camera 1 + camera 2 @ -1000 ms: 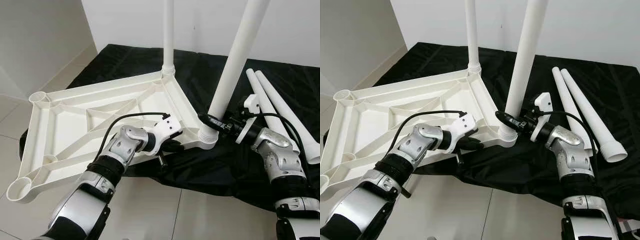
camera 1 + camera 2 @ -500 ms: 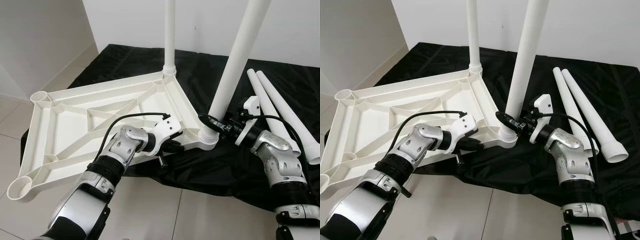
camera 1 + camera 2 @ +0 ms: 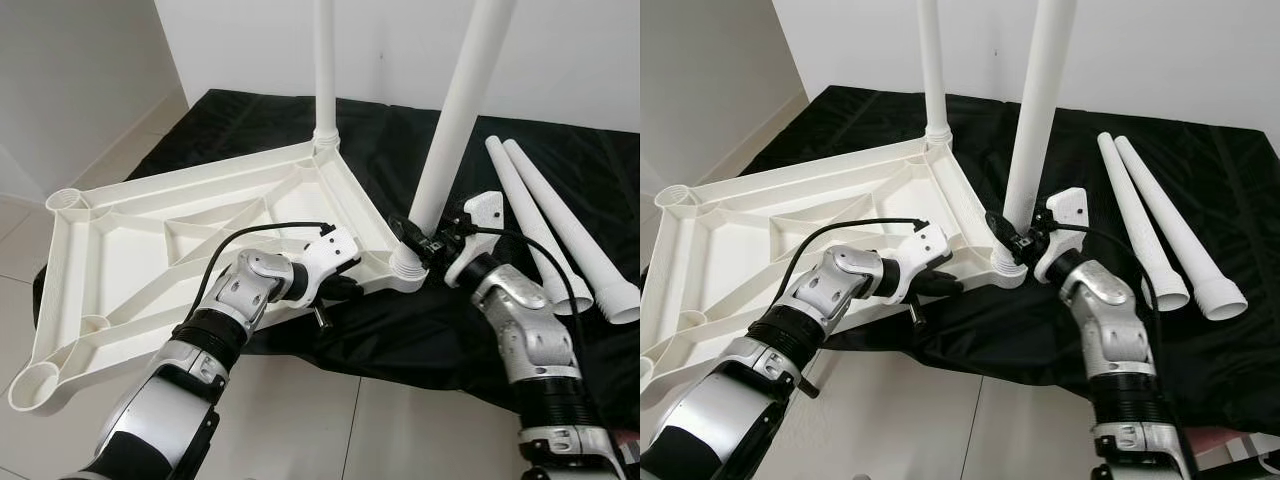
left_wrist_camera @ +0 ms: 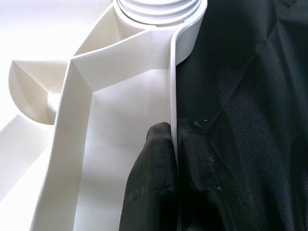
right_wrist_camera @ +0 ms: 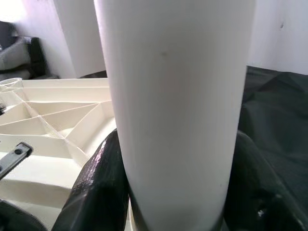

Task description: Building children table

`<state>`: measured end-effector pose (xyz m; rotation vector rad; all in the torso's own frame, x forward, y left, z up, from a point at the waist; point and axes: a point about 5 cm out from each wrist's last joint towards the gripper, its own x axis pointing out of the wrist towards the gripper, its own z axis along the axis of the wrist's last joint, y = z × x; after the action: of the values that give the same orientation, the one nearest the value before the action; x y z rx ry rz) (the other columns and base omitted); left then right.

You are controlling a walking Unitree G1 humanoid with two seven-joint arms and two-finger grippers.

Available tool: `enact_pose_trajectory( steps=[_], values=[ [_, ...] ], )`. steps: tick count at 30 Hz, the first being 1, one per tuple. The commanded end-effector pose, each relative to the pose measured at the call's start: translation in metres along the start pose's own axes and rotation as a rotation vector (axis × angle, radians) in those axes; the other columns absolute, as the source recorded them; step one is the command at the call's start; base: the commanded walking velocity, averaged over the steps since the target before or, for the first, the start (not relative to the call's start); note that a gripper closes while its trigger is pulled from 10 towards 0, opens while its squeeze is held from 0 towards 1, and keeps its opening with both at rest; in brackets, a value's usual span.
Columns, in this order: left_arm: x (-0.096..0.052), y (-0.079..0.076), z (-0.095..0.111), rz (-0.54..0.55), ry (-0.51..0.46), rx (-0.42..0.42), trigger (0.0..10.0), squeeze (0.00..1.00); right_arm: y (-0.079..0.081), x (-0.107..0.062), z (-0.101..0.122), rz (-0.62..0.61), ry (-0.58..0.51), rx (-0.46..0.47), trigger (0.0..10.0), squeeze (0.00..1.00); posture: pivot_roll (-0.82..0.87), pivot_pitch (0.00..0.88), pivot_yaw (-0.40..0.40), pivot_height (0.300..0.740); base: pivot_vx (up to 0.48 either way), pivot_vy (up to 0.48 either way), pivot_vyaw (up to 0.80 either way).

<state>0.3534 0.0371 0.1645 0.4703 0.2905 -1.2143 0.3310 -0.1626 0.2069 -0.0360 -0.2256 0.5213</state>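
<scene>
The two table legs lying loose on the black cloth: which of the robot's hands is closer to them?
Right. The right hand clamps the upright leg at the corner socket, just beside the loose legs. The left hand pinches the tabletop's rim, farther off.

tabletop frame (image 3: 180, 235): white moulded plastic, smooth, faint sheen | table legs (image 3: 545, 215): same white plastic, smooth (threaded ends ribbed) | cloth (image 3: 400, 150): black woven fabric, matt, creased | floor tiles (image 3: 330, 425): pale, glossy | gripper fingers (image 4: 149, 178): black, rubbery, finely textured
</scene>
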Motion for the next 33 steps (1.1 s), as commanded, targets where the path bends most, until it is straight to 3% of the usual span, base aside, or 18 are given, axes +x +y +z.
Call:
enact_pose_trajectory(
  steps=[1,2,4,8,11,13,15,19,24,33],
  values=[
    [0.005,-0.003,-0.016,0.037,0.062,-0.04,10.0,0.0,0.019,0.008,0.0,-0.01,-0.023,0.035,10.0,0.0,-0.14,0.091,0.086,0.74,0.0,0.0,0.0],
    [0.005,-0.004,-0.016,0.036,0.062,-0.039,10.0,0.0,0.03,0.01,-0.005,-0.055,-0.015,0.046,10.0,0.0,-0.14,0.088,0.087,0.74,0.0,0.0,0.0],
    [0.005,-0.004,-0.016,0.036,0.062,-0.038,10.0,0.0,0.037,0.011,-0.008,-0.086,-0.01,0.051,10.0,0.0,-0.14,0.088,0.087,0.74,0.0,0.0,0.0],
    [0.005,-0.004,-0.016,0.036,0.064,-0.037,10.0,0.0,0.043,0.012,-0.011,-0.134,-0.008,0.066,10.0,0.0,-0.14,0.086,0.086,0.74,0.0,0.0,0.0],
    [0.005,-0.004,-0.016,0.033,0.064,-0.036,10.0,0.0,0.059,0.017,-0.013,-0.271,-0.032,0.11,10.0,0.0,-0.14,0.089,0.086,0.74,0.0,0.0,0.0],
    [0.005,-0.004,-0.016,0.033,0.064,-0.036,10.0,0.0,0.059,0.017,-0.013,-0.271,-0.032,0.11,10.0,0.0,-0.14,0.089,0.086,0.74,0.0,0.0,0.0],
    [0.006,-0.004,-0.015,0.031,0.062,-0.034,10.0,0.0,0.065,0.019,-0.015,-0.35,-0.032,0.118,10.0,0.0,-0.14,0.09,0.087,0.74,0.0,0.0,0.0],
    [0.006,-0.004,-0.014,0.029,0.061,-0.033,10.0,0.0,0.066,0.02,-0.017,-0.403,-0.015,0.112,10.0,0.0,-0.14,0.092,0.087,0.74,0.0,0.0,0.0],
    [0.006,-0.004,-0.014,0.029,0.057,-0.035,10.0,0.0,0.065,0.02,-0.019,-0.626,0.037,0.021,10.0,0.0,-0.14,0.099,0.088,0.74,0.0,0.0,0.0],
    [0.005,-0.003,-0.015,0.03,0.059,-0.04,10.0,0.0,0.063,0.017,-0.019,-0.652,0.037,0.008,10.0,0.0,-0.14,0.102,0.09,0.74,0.0,0.0,0.0]
  ],
)
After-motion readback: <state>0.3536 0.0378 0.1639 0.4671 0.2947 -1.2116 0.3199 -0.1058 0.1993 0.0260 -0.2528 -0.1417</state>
